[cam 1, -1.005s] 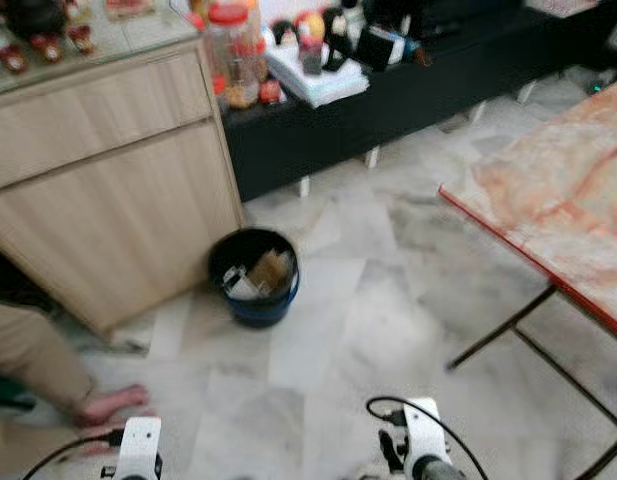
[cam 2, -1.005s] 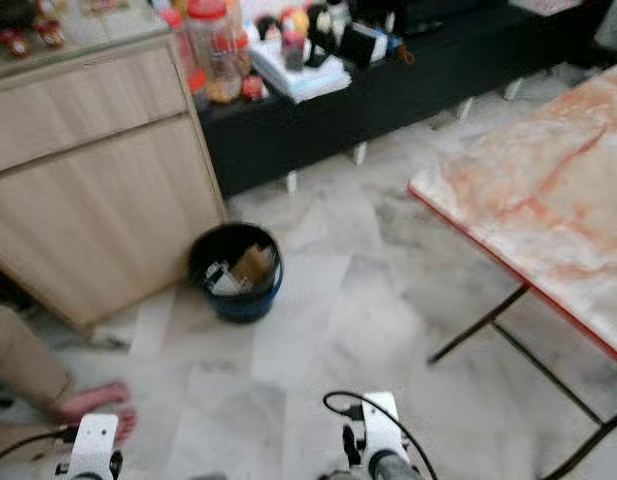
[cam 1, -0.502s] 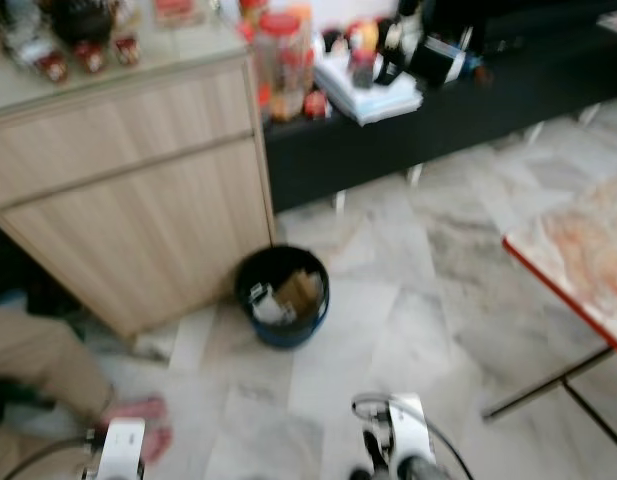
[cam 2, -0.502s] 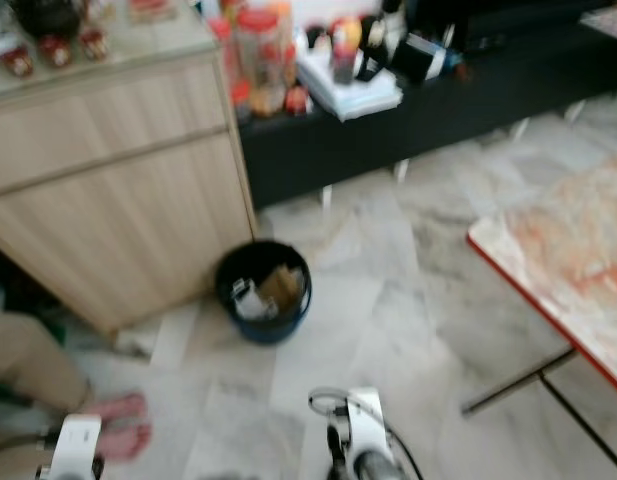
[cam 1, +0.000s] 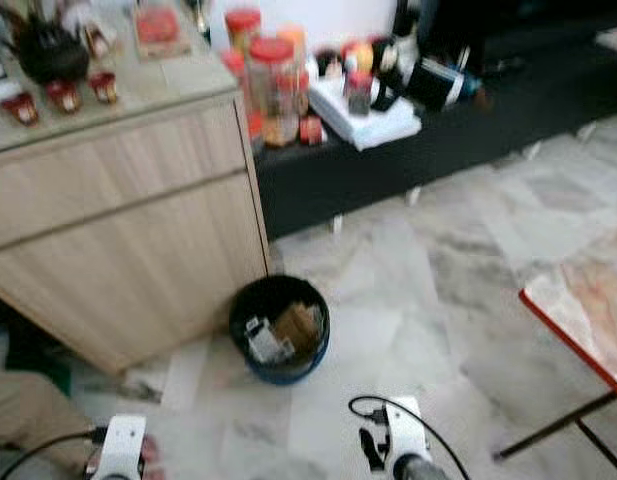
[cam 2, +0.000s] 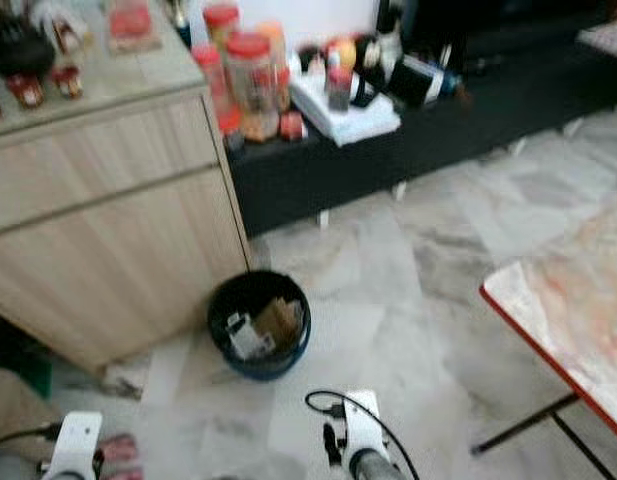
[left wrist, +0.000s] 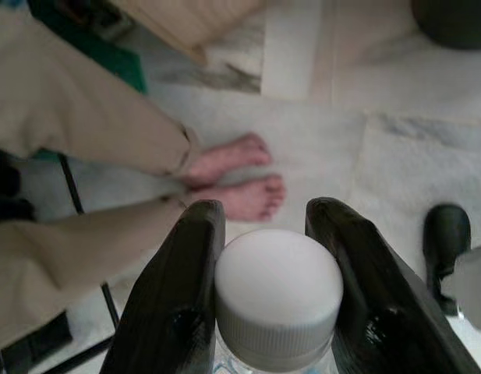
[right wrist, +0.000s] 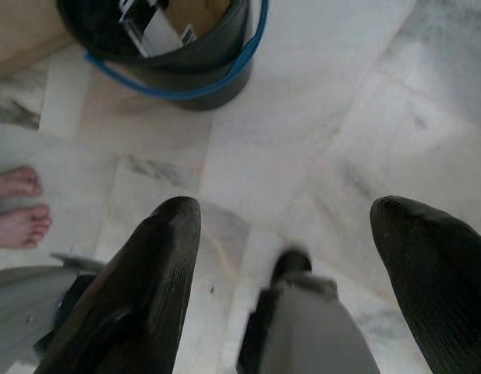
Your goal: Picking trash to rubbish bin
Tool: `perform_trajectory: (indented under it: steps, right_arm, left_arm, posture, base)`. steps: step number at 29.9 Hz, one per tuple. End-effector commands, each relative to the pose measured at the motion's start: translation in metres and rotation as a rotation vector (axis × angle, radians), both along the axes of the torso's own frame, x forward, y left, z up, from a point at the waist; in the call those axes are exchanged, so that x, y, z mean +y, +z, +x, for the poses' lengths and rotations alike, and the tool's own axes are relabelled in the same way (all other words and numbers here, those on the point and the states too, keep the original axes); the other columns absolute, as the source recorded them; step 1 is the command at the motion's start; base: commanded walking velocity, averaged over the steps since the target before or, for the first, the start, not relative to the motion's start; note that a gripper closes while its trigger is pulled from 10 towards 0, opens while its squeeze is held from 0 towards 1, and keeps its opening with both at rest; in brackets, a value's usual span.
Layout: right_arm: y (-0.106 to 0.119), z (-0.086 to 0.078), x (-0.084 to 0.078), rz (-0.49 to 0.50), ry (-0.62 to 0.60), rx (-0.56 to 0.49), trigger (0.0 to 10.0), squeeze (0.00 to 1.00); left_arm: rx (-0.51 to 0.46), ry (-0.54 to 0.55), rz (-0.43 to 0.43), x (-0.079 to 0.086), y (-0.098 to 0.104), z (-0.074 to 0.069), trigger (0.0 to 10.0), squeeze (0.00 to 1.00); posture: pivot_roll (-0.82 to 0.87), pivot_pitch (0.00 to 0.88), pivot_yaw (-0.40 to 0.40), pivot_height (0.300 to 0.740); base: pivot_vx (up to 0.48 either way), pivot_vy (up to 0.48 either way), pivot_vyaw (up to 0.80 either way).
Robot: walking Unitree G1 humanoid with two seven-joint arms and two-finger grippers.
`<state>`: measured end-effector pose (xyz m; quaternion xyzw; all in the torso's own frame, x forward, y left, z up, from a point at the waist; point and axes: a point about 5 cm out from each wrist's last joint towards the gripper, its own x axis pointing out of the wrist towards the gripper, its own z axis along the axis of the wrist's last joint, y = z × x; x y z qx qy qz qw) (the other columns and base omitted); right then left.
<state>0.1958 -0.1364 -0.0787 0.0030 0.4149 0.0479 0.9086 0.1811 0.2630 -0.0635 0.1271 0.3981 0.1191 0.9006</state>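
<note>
Left gripper (left wrist: 275,288) clamps a round, smooth white-capped bottle (left wrist: 277,292).

Probably a home: marble floor (cam 1: 428,300), wooden cabinet (cam 1: 118,230), cluttered low black shelf (cam 1: 438,130)

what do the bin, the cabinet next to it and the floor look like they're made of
Rubbish bin: likely plastic, smooth dark wall with a thin blue carrying handle.
Cabinet: wood or wood-look laminate, pale matte fronts with straight grain lines; which one can't be told.
Floor: polished stone-look tiles, probably marble, white with grey veining, faint joints and a soft sheen.
</note>
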Motion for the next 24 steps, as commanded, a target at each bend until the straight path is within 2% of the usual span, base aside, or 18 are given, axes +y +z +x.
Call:
perform_trajectory:
  steps: [1,16,21,24]
  right_arm:
    - [-0.0029,-0.0053,-0.0065,-0.02,-0.003,0.02,10.0,0.0]
    - [-0.0033,-0.0058,-0.006,-0.03,0.021,0.025,10.0,0.0]
    - [-0.0032,-0.0056,-0.0056,-0.027,0.015,0.025,10.0,0.0]
    - [-0.0032,-0.0056,-0.0059,-0.021,0.001,0.025,10.0,0.0]
  left_arm:
    - [0.035,-0.018,-0.002,-0.0048,-0.0051,-0.006,10.0,0.0]
    - [0.026,-0.016,0.002,-0.0032,-0.0034,-0.0038,10.0,0.0]
    - [0.013,-0.015,0.001,-0.0038,-0.0016,0.0001,10.0,0.0]
    - [0.007,-0.015,0.0,-0.0046,-0.0008,0.0023,10.0,0.0]
  posture:
    - [0.14,0.124,0.032,0.74]
    - [0.14,0.12,0.029,0.74]
    - [0.15,0.122,0.026,0.74]
    - [0.14,0.118,0.027,0.74]
  base:
    - [0.394,0.0,0.0]
    - [0.394,0.0,0.0]
    - [0.392,0.0,0.62]
    - [0.389,0.0,0.0]
